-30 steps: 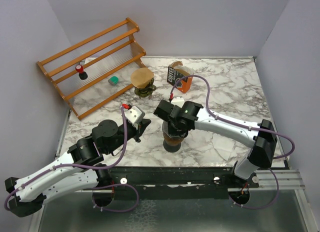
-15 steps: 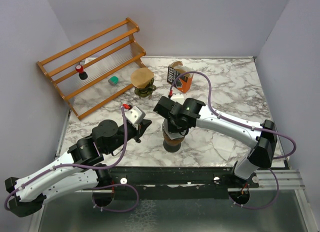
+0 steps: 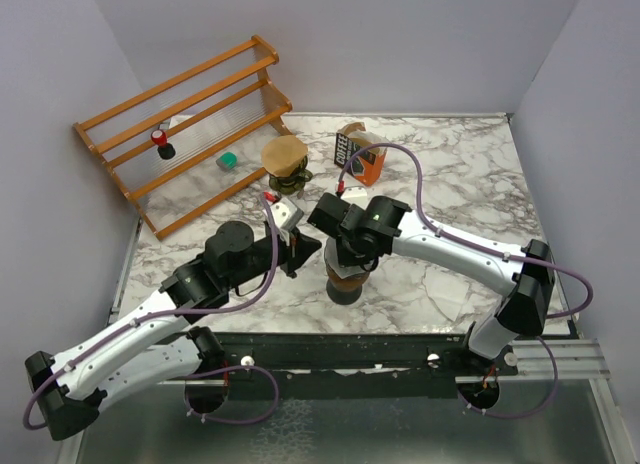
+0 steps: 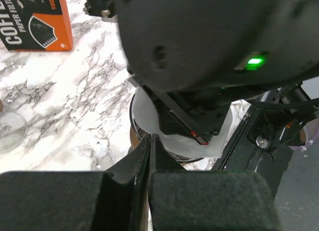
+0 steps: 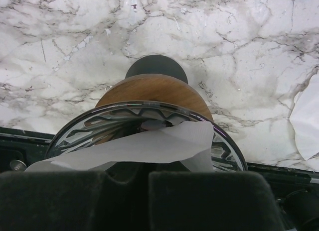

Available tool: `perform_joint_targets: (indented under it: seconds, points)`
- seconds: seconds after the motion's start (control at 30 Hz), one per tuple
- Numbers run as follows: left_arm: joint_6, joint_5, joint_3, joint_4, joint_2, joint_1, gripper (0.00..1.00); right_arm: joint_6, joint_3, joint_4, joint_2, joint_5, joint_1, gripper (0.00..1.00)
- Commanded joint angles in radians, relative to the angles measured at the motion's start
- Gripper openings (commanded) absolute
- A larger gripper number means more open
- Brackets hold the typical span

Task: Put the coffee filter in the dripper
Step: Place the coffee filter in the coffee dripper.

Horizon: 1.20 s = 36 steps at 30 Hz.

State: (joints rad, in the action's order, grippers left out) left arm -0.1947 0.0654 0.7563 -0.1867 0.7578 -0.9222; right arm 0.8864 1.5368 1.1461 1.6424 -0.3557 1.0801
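**Left arm closes in while the filter hangs half-seated**

The one clear change in the last half second is on the left. The left gripper (image 4: 151,141) was already close to the dripper (image 5: 154,91) and has moved slightly nearer, and now sits just beside its left flank. Its jaws are pressed together and hold nothing. In the left wrist view the tips point at the paper's lower edge, but I cannot tell whether they touch it.

At the dripper itself, the coffee filter (image 5: 149,144) is not yet seated. It lies folded and flattened across the near side of the dripper's glass rim, with part of it draped outside and not opened into the cone.

Directly above the dripper, the right gripper (image 5: 148,175) has barely shifted. Its jaws are together and look clamped on the near edge of the filter, which runs up from between the fingers.

My reading is that the right arm alone did not get the paper to drop in. The left arm seems to be coming to nudge or tuck it down into the dripper. The task looks well along but unfinished, and a careless push could tip the dripper or crumple the paper.
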Motion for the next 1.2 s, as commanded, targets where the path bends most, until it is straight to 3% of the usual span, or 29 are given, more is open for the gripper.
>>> perform_joint_targets:
  seconds: [0.0,0.57,1.17]
  points:
    - [-0.074,0.124,-0.018,0.083,0.010,0.052,0.00,-0.028,0.009,-0.007,-0.043,-0.023,0.006,0.01]
    - [-0.095,0.194,-0.012,0.109,0.116,0.063,0.00,-0.081,-0.021,-0.091,-0.140,0.021,0.004,0.01]
    - [-0.085,0.151,0.001,0.036,0.184,0.065,0.00,-0.061,-0.151,-0.140,-0.173,0.003,0.005,0.01]
